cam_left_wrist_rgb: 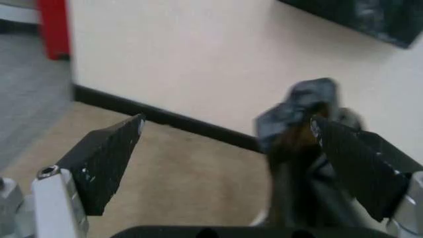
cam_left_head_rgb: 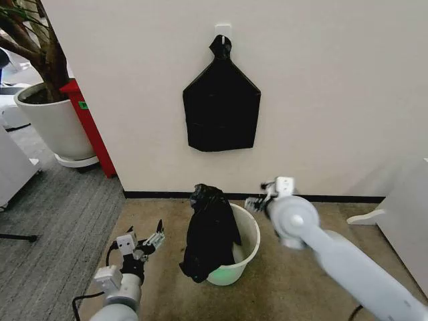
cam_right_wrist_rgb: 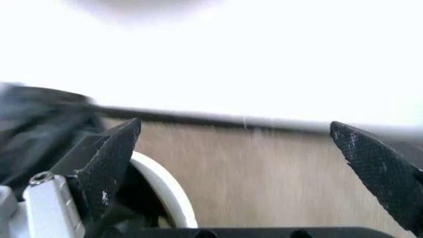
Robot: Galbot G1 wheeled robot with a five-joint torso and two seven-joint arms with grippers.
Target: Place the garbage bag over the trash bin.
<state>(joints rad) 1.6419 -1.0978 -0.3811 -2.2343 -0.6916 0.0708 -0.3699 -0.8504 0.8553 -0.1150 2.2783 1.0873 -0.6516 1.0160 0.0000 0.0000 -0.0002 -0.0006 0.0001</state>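
Note:
The trash bin (cam_left_head_rgb: 246,242) stands on the tan carpet near the wall. The garbage bag (cam_left_head_rgb: 210,234) is bunched in a tall heap over the bin's left rim, spilling down its outer side to the floor. My left gripper (cam_left_head_rgb: 144,239) hovers open, left of the bag and apart from it. In the left wrist view the left gripper (cam_left_wrist_rgb: 228,121) is spread wide, with the bag (cam_left_wrist_rgb: 300,106) beyond one finger. My right gripper (cam_left_head_rgb: 258,200) is open just above the bin's far right rim. The right wrist view shows the right gripper (cam_right_wrist_rgb: 235,124), the rim (cam_right_wrist_rgb: 168,191) and the bag (cam_right_wrist_rgb: 39,134).
A flat black sheaf (cam_left_head_rgb: 221,103) hangs from a hook on the wall above the bin. A large white planter (cam_left_head_rgb: 57,124) with a tree and a red panel (cam_left_head_rgb: 90,130) stand at the back left. White furniture (cam_left_head_rgb: 408,214) sits at the right.

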